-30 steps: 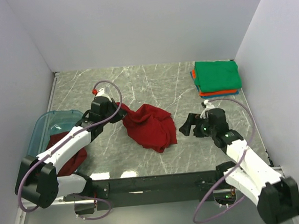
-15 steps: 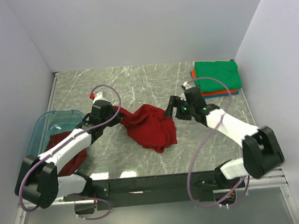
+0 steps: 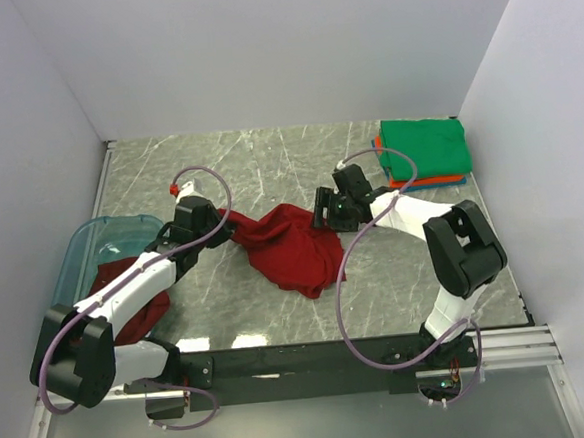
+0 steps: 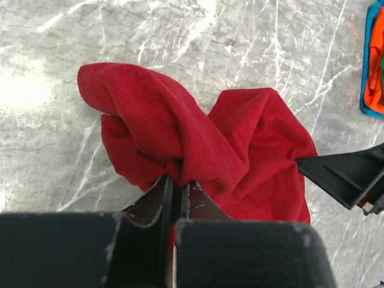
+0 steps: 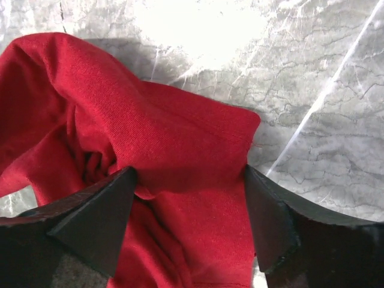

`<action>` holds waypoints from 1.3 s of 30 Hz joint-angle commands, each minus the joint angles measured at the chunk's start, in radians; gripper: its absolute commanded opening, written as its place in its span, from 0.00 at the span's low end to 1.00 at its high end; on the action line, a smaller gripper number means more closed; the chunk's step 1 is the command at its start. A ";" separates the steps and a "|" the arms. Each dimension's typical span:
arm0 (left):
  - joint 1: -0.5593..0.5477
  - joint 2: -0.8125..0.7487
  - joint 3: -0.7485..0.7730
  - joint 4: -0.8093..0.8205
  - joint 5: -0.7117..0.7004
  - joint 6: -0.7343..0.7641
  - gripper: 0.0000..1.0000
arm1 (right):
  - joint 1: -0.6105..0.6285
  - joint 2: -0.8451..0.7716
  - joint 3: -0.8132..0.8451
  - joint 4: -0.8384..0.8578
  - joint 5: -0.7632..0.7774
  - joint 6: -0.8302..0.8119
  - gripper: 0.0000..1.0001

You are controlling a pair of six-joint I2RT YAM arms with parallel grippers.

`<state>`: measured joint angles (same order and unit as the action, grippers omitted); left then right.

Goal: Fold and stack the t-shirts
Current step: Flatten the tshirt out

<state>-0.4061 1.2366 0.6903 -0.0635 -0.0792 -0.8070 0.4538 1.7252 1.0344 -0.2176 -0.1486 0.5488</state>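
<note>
Left claw [image 4: 178, 183] pinches the red t-shirt [image 3: 294, 244] while the outstretched right claw [image 5: 189, 174] straddles its fold, spread wide.

I count shirts 5: loose red shirt [image 3: 294, 247] 1, middle; dark red shirt [image 3: 150, 311] 1, near left; folded shirts [image 3: 422, 148] 3, far right | tub [image 3: 83, 239] 1 | my grippers 2: left gripper [image 3: 229, 226], right gripper [image 3: 322, 215]

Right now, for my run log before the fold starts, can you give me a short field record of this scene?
left gripper: shut on the red t-shirt, pinching a bunched edge
right gripper: open, straddling a fold of the red t-shirt
red t-shirt: crumpled and unfolded, mid-table
folded stack: green on top, far right corner
blue tub: left edge, maroon t-shirt in it
</note>
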 commanded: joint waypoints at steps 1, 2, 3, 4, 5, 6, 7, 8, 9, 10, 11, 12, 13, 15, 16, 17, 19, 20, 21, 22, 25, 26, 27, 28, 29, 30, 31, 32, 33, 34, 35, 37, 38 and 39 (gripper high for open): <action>0.006 -0.011 -0.006 0.054 0.019 0.011 0.01 | 0.003 0.005 0.064 0.024 0.003 -0.006 0.78; 0.007 0.001 -0.002 0.051 0.021 0.011 0.01 | 0.003 0.007 0.065 0.030 0.003 -0.012 0.76; 0.009 0.006 0.000 0.050 0.022 0.009 0.01 | 0.003 0.008 0.067 0.032 0.006 -0.012 0.72; 0.010 0.011 0.000 0.053 0.024 0.009 0.01 | 0.003 0.010 0.072 0.034 0.010 -0.015 0.68; 0.012 0.017 0.002 0.054 0.032 0.008 0.01 | 0.005 0.014 0.072 0.038 0.017 -0.021 0.65; 0.013 0.020 0.000 0.056 0.035 0.008 0.01 | 0.003 0.019 0.075 0.040 0.018 -0.024 0.59; 0.015 0.020 0.000 0.056 0.036 0.008 0.01 | 0.005 0.027 0.084 0.038 0.020 -0.027 0.54; 0.015 0.018 0.000 0.057 0.036 0.008 0.01 | 0.005 0.036 0.088 0.035 0.017 -0.032 0.50; 0.016 0.020 0.002 0.057 0.035 0.009 0.01 | 0.005 0.039 0.095 0.038 0.014 -0.033 0.41; 0.016 0.015 0.002 0.056 0.030 0.009 0.01 | 0.005 0.042 0.098 0.040 0.012 -0.035 0.35; 0.016 0.015 0.002 0.056 0.026 0.012 0.01 | 0.005 0.043 0.101 0.038 0.012 -0.035 0.23; 0.018 0.014 0.003 0.051 0.022 0.012 0.01 | 0.003 0.040 0.105 0.040 0.015 -0.035 0.16; 0.020 0.008 0.003 0.050 0.019 0.014 0.01 | 0.005 0.031 0.107 0.044 0.018 -0.039 0.11; 0.023 0.001 0.009 0.044 0.010 0.017 0.01 | 0.006 0.016 0.113 0.040 0.036 -0.049 0.03; 0.023 -0.006 0.014 0.034 0.006 0.017 0.01 | 0.005 0.007 0.118 0.034 0.049 -0.050 0.01; 0.023 -0.009 0.020 0.027 0.001 0.020 0.01 | 0.006 -0.018 0.122 0.015 0.063 -0.062 0.00; 0.024 -0.026 0.047 0.002 -0.017 0.023 0.01 | 0.009 -0.051 0.142 -0.008 0.095 -0.085 0.00; 0.024 -0.035 0.060 -0.008 -0.024 0.025 0.01 | 0.008 -0.097 0.147 -0.026 0.106 -0.095 0.00; 0.024 -0.045 0.092 -0.022 -0.031 0.026 0.01 | 0.008 -0.123 0.157 -0.034 0.115 -0.102 0.00; 0.024 -0.066 0.112 -0.039 -0.034 0.026 0.01 | 0.011 -0.154 0.164 -0.048 0.139 -0.111 0.00; 0.024 -0.126 0.195 -0.084 -0.042 0.031 0.01 | 0.013 -0.326 0.203 -0.107 0.187 -0.157 0.00; 0.023 -0.143 0.215 -0.100 -0.047 0.032 0.01 | 0.013 -0.361 0.214 -0.144 0.205 -0.170 0.00; 0.023 -0.163 0.259 -0.105 -0.051 0.037 0.01 | 0.013 -0.396 0.242 -0.160 0.210 -0.179 0.00; 0.023 -0.196 0.282 -0.108 -0.048 0.042 0.01 | 0.013 -0.467 0.254 -0.172 0.213 -0.197 0.00; 0.023 -0.215 0.305 -0.120 -0.047 0.051 0.01 | 0.013 -0.501 0.271 -0.195 0.198 -0.208 0.00; 0.021 -0.232 0.360 -0.130 -0.045 0.054 0.01 | 0.014 -0.533 0.309 -0.207 0.190 -0.213 0.00; 0.020 -0.265 0.389 -0.137 -0.030 0.069 0.01 | 0.013 -0.590 0.334 -0.232 0.178 -0.222 0.00; 0.020 -0.281 0.417 -0.144 -0.021 0.074 0.01 | 0.013 -0.617 0.358 -0.245 0.166 -0.227 0.00; 0.018 -0.295 0.476 -0.151 -0.011 0.081 0.01 | 0.014 -0.644 0.410 -0.255 0.132 -0.230 0.00; 0.018 -0.324 0.507 -0.154 0.004 0.089 0.01 | 0.014 -0.688 0.436 -0.264 0.115 -0.239 0.00; 0.016 -0.337 0.537 -0.156 0.040 0.104 0.01 | 0.013 -0.710 0.466 -0.285 0.098 -0.239 0.00; 0.018 -0.379 0.621 -0.160 0.071 0.108 0.01 | 0.016 -0.754 0.555 -0.316 0.032 -0.243 0.00; 0.016 -0.391 0.650 -0.157 0.093 0.114 0.01 | 0.016 -0.766 0.587 -0.350 0.005 -0.243 0.00; 0.016 -0.403 0.702 -0.154 0.137 0.117 0.01 | 0.016 -0.782 0.648 -0.364 -0.026 -0.242 0.00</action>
<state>-0.3874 0.8871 1.2751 -0.2405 -0.0345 -0.7353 0.4625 0.9821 1.5696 -0.5003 -0.0788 0.3340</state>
